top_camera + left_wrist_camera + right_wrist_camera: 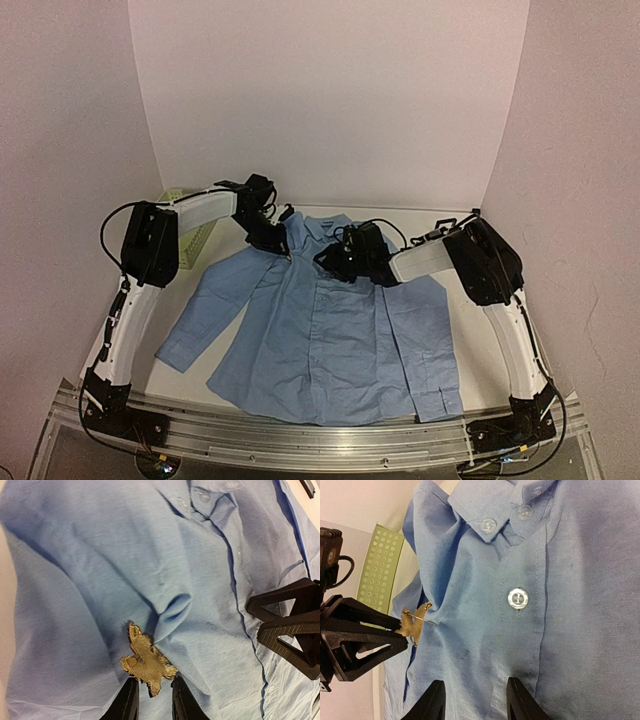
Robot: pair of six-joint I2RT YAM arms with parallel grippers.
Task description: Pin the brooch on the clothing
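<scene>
The light blue shirt (330, 330) lies flat on the table, collar to the far side. The brooch (145, 660) shows its gold-coloured back, and its pin is stuck into a raised fold of fabric (172, 612) left of the button placket. My left gripper (154, 680) is open a little, its fingertips flanking the brooch's lower tip. From the right wrist view the brooch (415, 622) sits at the left gripper's tip (360, 635), pin reaching into the cloth. My right gripper (475, 685) is open over the placket below a white button (518, 598), holding nothing.
A pale green perforated basket (190, 240) stands at the far left, behind the left arm, and shows in the right wrist view too (380, 565). White walls close in the table on three sides. The two grippers (278, 240) (335, 262) sit close together near the collar.
</scene>
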